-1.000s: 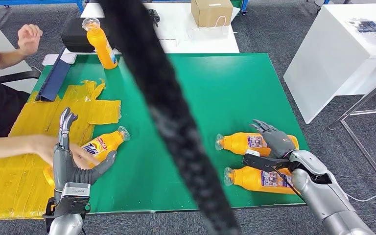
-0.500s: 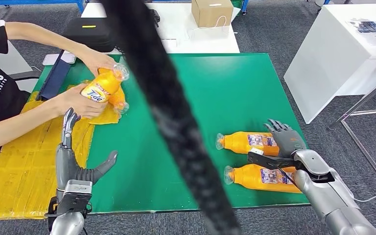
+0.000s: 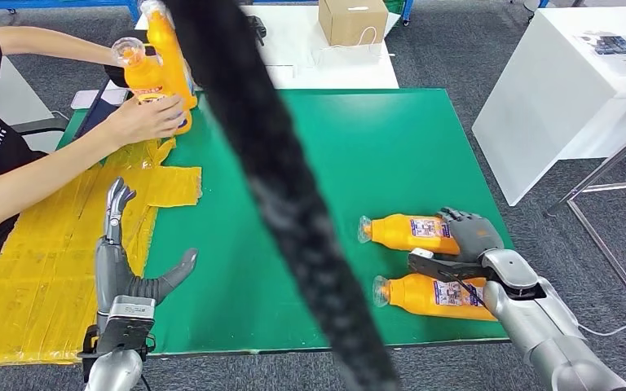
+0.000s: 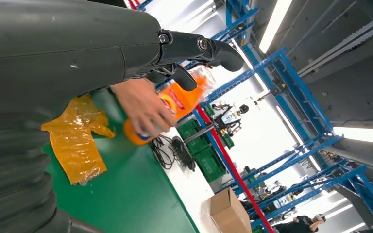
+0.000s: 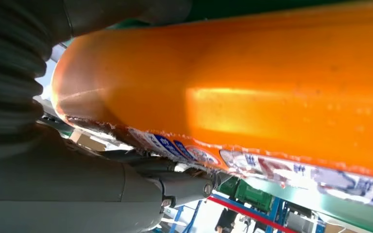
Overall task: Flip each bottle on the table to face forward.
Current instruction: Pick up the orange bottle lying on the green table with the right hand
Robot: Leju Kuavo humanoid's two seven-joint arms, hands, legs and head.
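Two orange bottles lie on the green table (image 3: 375, 147) at the front right, caps pointing left. My right hand (image 3: 473, 236) has its fingers curled over the base end of the far bottle (image 3: 407, 232), thumb against its near side. In the right wrist view that bottle (image 5: 252, 92) lies between fingers and thumb. The near bottle (image 3: 428, 295) lies free beside my wrist. My left hand (image 3: 122, 265) stands open and empty at the front left, fingers up. A person (image 3: 65, 155) holds a third bottle (image 3: 140, 77) upright beside a fourth bottle (image 3: 167, 49) at the far left corner.
A thick dark blurred cable (image 3: 277, 187) crosses the head view diagonally and hides part of the table. A crumpled yellow sheet (image 3: 41, 252) covers the left side. A cardboard box (image 3: 352, 20) stands on a white table behind, and another white table (image 3: 570, 81) stands to the right.
The person picked up the bottle from beside my left hand and carried it to the far left corner. My right hand's fingers came down over the far lying bottle.
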